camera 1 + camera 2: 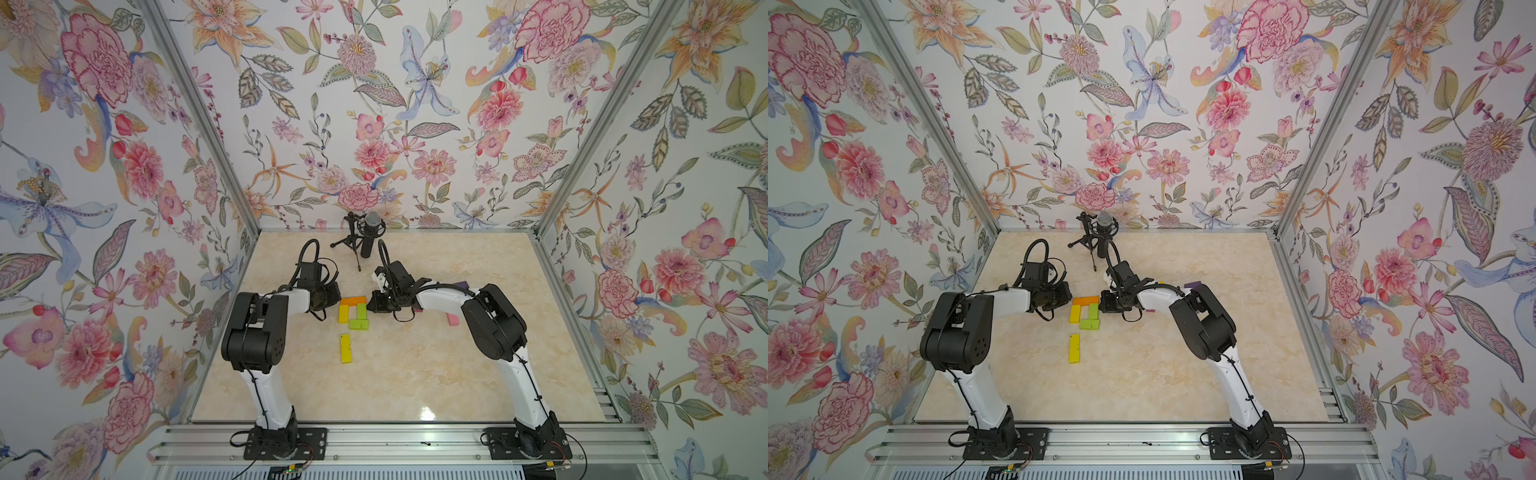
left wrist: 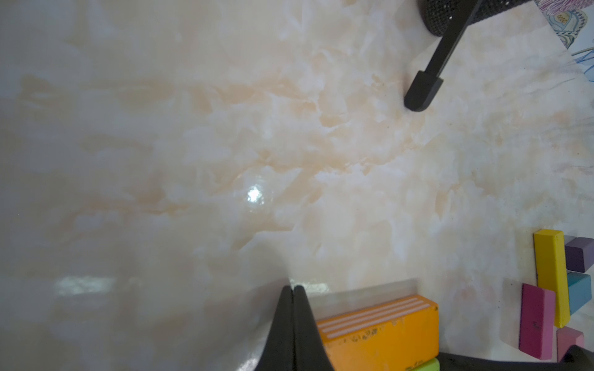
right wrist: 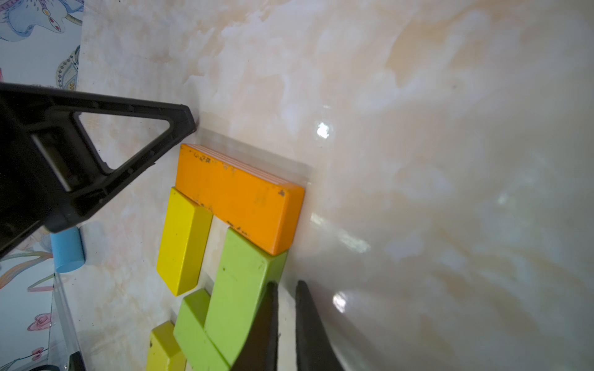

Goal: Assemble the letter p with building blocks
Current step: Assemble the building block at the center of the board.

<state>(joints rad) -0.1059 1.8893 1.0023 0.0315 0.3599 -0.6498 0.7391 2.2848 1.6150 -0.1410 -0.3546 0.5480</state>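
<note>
Left wrist, lime block [image 2: 425, 365] cut off

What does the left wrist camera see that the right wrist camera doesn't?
Only left wrist: the microphone stand and the spare blocks. Only right wrist: the letter's yellow block, a blue cylinder, and the right claw, slightly open. Both: the orange block, a lime block, the shut left claw and the table.

Flat building blocks [image 1: 353, 300] touch, forming a loop
</note>
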